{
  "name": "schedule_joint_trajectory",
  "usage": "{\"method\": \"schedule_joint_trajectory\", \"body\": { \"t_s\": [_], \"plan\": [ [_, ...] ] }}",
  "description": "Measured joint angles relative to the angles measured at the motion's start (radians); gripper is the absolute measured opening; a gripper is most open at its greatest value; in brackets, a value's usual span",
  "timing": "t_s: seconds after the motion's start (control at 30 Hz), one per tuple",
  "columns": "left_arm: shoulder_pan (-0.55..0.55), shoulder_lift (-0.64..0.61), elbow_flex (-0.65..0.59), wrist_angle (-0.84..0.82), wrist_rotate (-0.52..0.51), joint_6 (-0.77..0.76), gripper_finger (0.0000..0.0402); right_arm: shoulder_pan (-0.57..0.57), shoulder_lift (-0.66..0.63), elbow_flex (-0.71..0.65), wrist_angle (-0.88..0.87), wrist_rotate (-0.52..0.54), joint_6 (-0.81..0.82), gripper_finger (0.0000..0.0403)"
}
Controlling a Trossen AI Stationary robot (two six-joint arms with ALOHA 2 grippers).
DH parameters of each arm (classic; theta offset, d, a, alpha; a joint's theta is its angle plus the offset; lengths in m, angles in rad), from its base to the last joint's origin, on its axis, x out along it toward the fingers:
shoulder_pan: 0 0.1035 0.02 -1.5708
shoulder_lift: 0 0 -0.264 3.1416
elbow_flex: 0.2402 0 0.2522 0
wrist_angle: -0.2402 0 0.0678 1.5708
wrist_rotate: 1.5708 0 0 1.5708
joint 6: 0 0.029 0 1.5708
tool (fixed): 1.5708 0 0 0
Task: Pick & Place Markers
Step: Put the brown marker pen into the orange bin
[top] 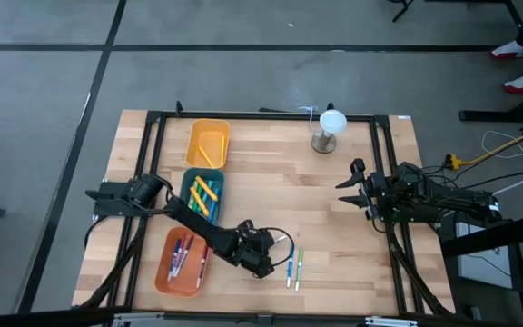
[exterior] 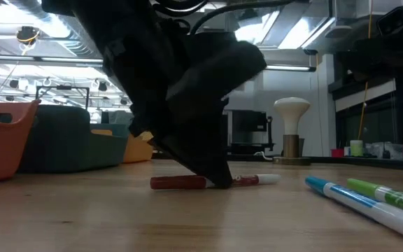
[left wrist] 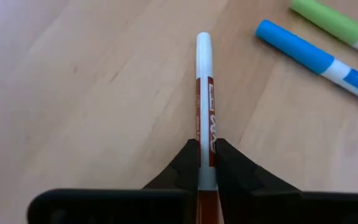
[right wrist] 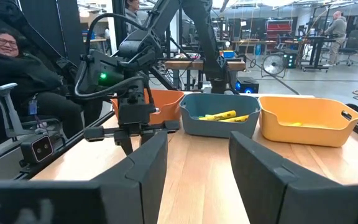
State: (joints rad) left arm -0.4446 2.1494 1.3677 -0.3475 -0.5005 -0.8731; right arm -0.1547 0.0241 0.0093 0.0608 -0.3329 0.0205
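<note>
A red marker [left wrist: 204, 93] with a white far end lies flat on the wooden table [top: 334, 227], near its front edge. My left gripper [left wrist: 205, 149] is shut on it, reaching down over it [exterior: 219, 180]. Just to its right, a light blue marker [left wrist: 303, 53] and a green marker [left wrist: 334, 23] lie side by side on the table. My right gripper [right wrist: 197, 155] waits open at the table's right side [top: 348, 186], level and clear of everything. My left gripper pinches the red marker's barrel [left wrist: 204, 140] about midway along it, one finger on each long side. The fingers [left wrist: 182, 165] slant down from above. The marker lies flat on the table [exterior: 180, 183], its white end sticking out beyond the fingertips.
Three trays stand at the table's left: a yellow one [top: 208, 143] at the back, a dark teal one [top: 203, 196] holding yellow markers, an orange one [top: 182, 262] at the front holding red and blue markers. A white mushroom-shaped object [top: 328, 132] stands at the back.
</note>
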Motion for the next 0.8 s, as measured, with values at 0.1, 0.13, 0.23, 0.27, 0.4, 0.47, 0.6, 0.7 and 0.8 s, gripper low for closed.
{"method": "schedule_joint_trajectory", "body": {
  "t_s": [0.1,0.13,0.23,0.27,0.4,0.47,0.6,0.7,0.8],
  "plan": [
    [0.007,0.004,0.041,-0.035,-0.012,0.045,0.0026,0.000,0.000,0.000,0.000,0.000,0.000,0.0170],
    [0.010,0.006,0.058,-0.057,-0.013,0.055,0.0026,0.000,0.000,0.000,0.000,0.000,0.000,0.0170],
    [0.025,0.010,0.109,-0.148,-0.030,0.071,0.0026,0.000,0.000,0.000,0.000,0.000,0.000,0.0170],
    [0.029,0.010,0.126,-0.155,-0.034,0.072,0.0026,0.000,0.000,0.000,0.000,0.000,0.000,0.0170],
    [0.038,0.008,0.182,-0.170,-0.049,0.108,0.0026,0.000,0.000,0.000,0.000,0.000,0.000,0.0170],
    [0.042,0.008,0.210,-0.168,-0.066,0.152,0.0026,0.000,0.000,0.000,0.000,0.000,0.000,0.0170],
    [0.059,0.008,0.266,-0.162,-0.107,0.221,0.0026,0.000,0.000,0.000,0.000,0.000,0.000,0.0170],
    [0.073,0.007,0.327,-0.153,-0.127,0.279,0.0026,0.000,0.000,0.000,0.000,0.000,0.000,0.0170],
    [0.084,0.006,0.389,-0.154,-0.149,0.336,0.0026,0.000,0.000,0.000,0.000,0.000,0.000,0.0170]
  ]
}}
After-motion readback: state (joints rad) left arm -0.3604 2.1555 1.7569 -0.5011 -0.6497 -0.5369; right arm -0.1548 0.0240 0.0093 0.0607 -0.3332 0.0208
